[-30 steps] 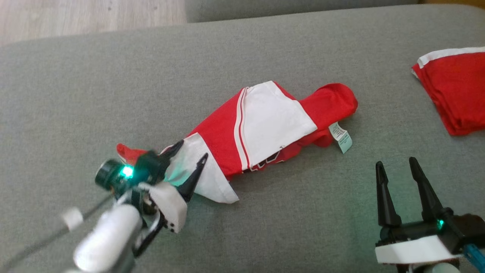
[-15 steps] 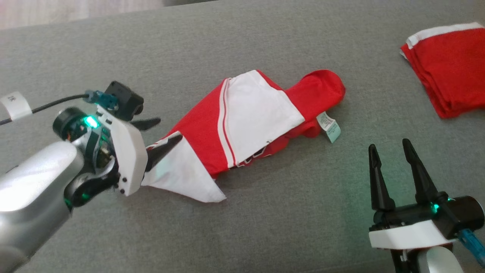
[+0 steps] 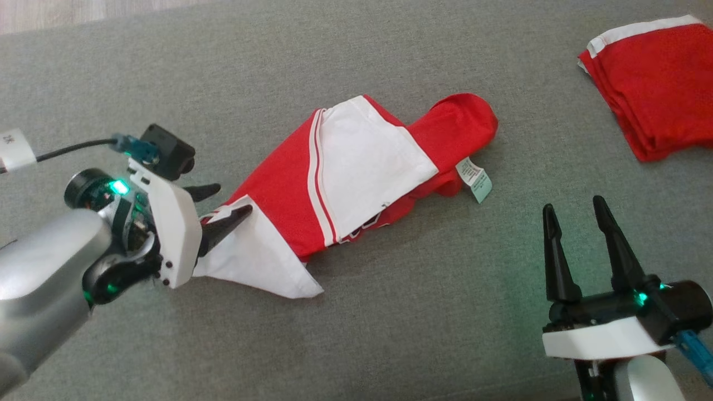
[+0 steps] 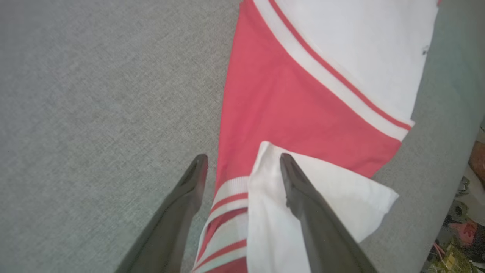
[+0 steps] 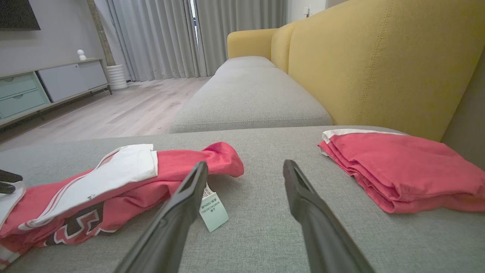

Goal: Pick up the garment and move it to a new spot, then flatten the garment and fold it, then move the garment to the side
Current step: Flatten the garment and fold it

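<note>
Left arm swung from below the garment's end round to its left side. The head camera shifted too, and the garment point(image 3: 278, 181) itself hasn't budged on the sofa cushion point(image 3: 390, 334). The left hand point(image 3: 234, 199) is spread and not yet gripping: one finger lies over the white fold at the near end, the other on the cushion beside the striped cuff. The right hand point(image 3: 574, 204) is spread, empty and well clear.

Risks as I read it:
- Closing here may catch only the top white layer, so the roll unwinds and drags instead of lifting.
- The outer finger could snag the cushion fabric.
- A one-end lift leaves the rest dangling and twisted.

The garment is a red/white jersey, twisted into a long diagonal roll mid-cushion. A white panel with red piping lies across the middle, and a care tag point(image 3: 474, 179) pokes out near the far red end. It's well apart from the folded red pile point(image 3: 657, 94).
</note>
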